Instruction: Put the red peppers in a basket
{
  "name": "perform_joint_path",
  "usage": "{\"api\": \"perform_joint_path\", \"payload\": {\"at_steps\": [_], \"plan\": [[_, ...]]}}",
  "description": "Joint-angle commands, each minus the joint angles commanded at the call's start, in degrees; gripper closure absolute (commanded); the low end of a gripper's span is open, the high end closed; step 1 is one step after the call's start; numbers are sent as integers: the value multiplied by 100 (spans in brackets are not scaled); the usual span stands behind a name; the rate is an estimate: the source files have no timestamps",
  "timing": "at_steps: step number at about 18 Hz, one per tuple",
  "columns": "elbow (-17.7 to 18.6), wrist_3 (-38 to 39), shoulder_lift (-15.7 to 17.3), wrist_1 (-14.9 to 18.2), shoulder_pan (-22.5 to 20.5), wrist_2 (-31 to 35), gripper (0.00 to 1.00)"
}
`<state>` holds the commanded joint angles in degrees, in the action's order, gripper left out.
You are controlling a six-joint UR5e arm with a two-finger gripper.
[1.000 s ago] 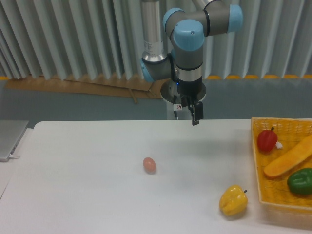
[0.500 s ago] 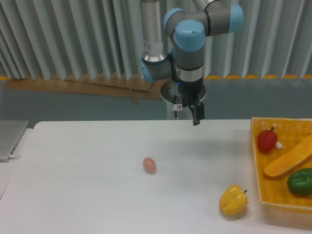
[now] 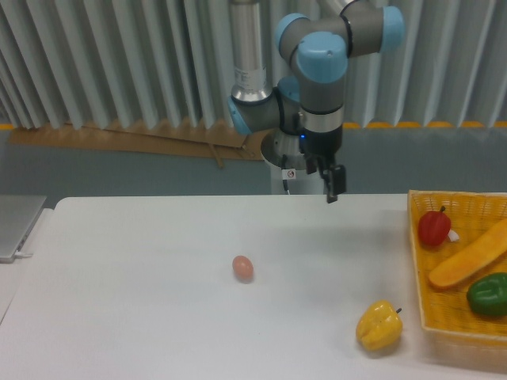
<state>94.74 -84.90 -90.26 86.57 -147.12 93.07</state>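
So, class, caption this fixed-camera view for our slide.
Red pepper lies in the basket; gripper hangs above the table.

Single frontal view across table (image 3: 142,317)

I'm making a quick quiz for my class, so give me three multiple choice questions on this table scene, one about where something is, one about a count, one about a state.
1. Where is the red pepper?
A. In the basket
B. On the table beside the egg
C. Held by the gripper

2. How many peppers lie on the table outside the basket?
A. None
B. One
C. Three

3. What is the gripper carrying?
A. The yellow pepper
B. The egg
C. Nothing

Answers:
1. A, the red pepper sits in the basket's far corner, next to a long orange vegetable and the green pepper.
2. B, only the yellow pepper lies on the white top, just left of the basket.
3. C, it hangs above the table's far edge with nothing between its fingers, while the egg lies alone on the table.
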Motion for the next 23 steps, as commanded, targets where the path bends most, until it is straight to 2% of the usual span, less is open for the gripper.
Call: {"api": "perform_joint_path", "payload": {"at_steps": [3,8,23], "plan": [[0,0,-61,0,-308,395,0],[-44,0,-88,0,-537,449,0],[-88,0,-255,-70,-573,449,0]]}}
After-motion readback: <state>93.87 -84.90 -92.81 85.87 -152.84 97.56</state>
